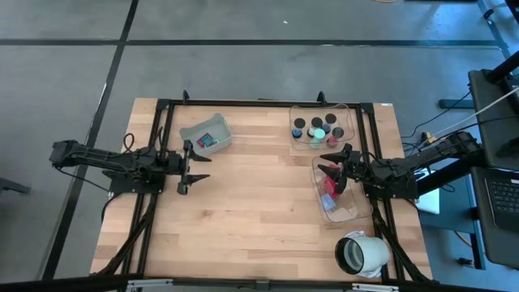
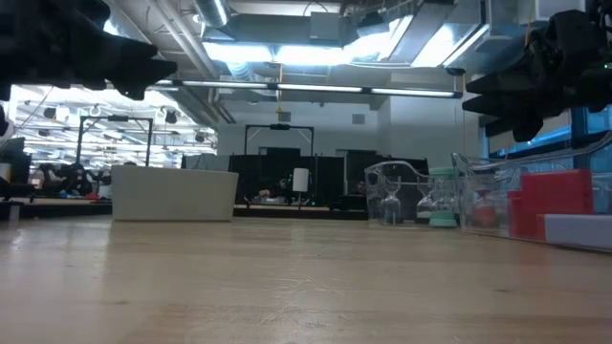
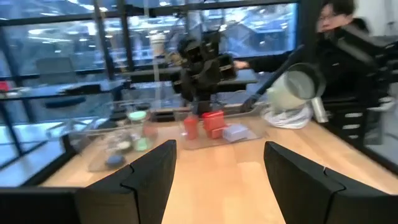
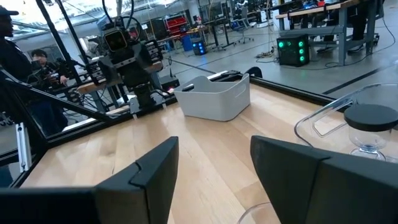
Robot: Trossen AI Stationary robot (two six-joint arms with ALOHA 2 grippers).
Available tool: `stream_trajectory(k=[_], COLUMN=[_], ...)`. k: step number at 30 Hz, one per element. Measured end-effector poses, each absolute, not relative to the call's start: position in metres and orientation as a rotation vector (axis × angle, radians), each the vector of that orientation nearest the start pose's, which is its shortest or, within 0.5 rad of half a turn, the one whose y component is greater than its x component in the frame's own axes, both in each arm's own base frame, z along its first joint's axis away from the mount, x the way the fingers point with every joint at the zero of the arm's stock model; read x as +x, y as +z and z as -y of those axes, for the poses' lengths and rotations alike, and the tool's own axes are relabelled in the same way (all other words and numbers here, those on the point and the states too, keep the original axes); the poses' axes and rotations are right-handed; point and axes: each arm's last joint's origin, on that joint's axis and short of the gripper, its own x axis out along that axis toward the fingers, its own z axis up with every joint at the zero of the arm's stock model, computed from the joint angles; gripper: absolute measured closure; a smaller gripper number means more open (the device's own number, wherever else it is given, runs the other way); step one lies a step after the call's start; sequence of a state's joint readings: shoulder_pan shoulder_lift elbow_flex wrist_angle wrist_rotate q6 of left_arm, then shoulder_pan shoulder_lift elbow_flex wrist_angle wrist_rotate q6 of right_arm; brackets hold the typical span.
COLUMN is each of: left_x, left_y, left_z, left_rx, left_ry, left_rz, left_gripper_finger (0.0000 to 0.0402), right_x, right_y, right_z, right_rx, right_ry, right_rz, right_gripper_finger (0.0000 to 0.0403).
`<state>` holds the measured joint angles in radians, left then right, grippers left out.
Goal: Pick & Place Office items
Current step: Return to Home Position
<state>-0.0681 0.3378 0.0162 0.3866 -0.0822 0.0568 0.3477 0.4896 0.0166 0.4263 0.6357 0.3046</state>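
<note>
Fingers (image 3: 152, 177) apart, left gripper (image 1: 199, 166) and right gripper (image 1: 328, 165); two clear trays (image 1: 355, 122) (image 1: 345, 212), one grey bin (image 1: 190, 130)

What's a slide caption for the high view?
Left gripper open near the grey bin; right gripper open over the clear bin of red pieces.

Even overhead light is falling on the bench (image 1: 259, 211), casting only faint, soft shadows. In the low view, ceiling lamps (image 2: 287, 48) are glaring at twelve o'clock and the arms (image 2: 545, 67) are showing as black silhouettes. Bright windows (image 3: 56, 37) are backlighting the left wrist view.
</note>
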Motion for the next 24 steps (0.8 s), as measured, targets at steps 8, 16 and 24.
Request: stream_trajectory(k=[8, 16, 24], left_x=[0.118, 0.118, 0.118], left_y=[0.167, 0.165, 0.165], left_z=[0.001, 0.001, 0.001], left_rx=[0.073, 0.075, 0.075], left_ry=[0.18, 0.187, 0.187], left_rz=[-0.044, -0.059, -0.059], left_gripper_finger=[0.0162, 0.0162, 0.0162], right_x=[0.122, 0.122, 0.122], right_y=[0.165, 0.165, 0.165], right_z=[-0.026, -0.026, -0.026], right_rx=[0.28, 0.28, 0.28], right_ry=[-0.292, -0.293, -0.296], right_rz=[0.003, 0.003, 0.003], right_gripper_finger=[0.0199, 0.0199, 0.0199])
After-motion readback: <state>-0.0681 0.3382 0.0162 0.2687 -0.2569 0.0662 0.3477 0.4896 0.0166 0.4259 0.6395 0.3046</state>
